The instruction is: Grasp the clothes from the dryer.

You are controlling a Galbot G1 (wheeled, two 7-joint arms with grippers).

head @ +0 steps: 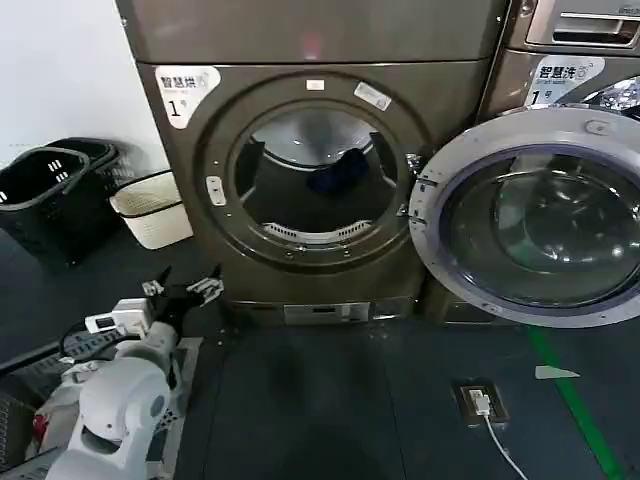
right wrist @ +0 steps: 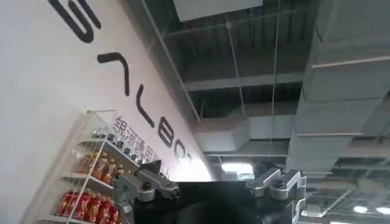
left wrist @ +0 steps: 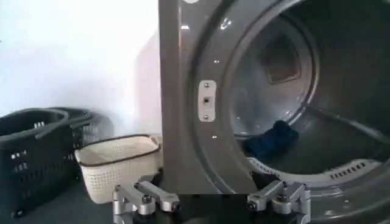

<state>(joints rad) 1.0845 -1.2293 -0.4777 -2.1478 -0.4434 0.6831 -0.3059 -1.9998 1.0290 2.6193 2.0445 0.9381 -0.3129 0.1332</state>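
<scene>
With the dryer (head: 300, 180) door open, the clothes (head: 340, 172) lie untouched inside the drum, and the left tool (head: 182, 287), fingers apart, hovers low outside the mouth, so reach and grasp remain.

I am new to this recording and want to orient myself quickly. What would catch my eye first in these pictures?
First, the dryer: its round mouth gapes at centre, with its glass door swung open to the right. Deep in the drum lie the small navy clothes. The left gripper is low, left of the machine front, fingers open; the right gripper points up at the ceiling, open.
</scene>
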